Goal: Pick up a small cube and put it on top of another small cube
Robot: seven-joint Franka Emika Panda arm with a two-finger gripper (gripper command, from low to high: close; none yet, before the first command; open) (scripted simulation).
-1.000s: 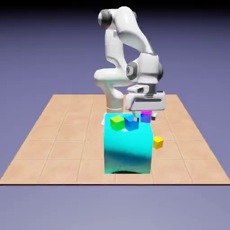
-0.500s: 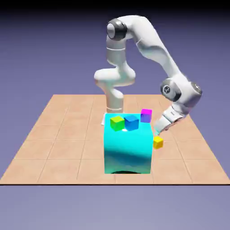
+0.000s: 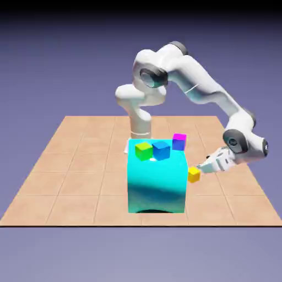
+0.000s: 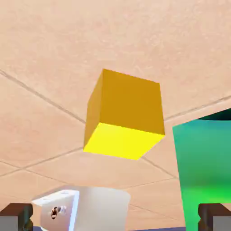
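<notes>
The small yellow cube [image 3: 193,175] rests on the tiled floor, just off the middle of the big cyan block's [image 3: 157,182] side on the exterior view's right. My gripper [image 3: 202,169] is low and tilted, its tips pointing at the cube from the right, very near it. In the hand view the yellow cube [image 4: 124,115] looms large straight ahead, and the two finger tips [image 4: 16,216] sit far apart at the bottom corners, open with nothing between them. A green-yellow cube [image 3: 144,150] and a blue cube [image 3: 161,150] sit on top of the cyan block.
A magenta-purple cube [image 3: 179,141] sits at the cyan block's back right corner. The cyan block's edge [image 4: 203,171] fills the hand view's right side, and a white rounded body [image 4: 81,210] shows at the bottom. The tan tiled table [image 3: 71,165] extends on all sides.
The arm has swung from above the cyan block out to the exterior view's right and down. The gripper now sits low beside the yellow cube. No cube has moved.
</notes>
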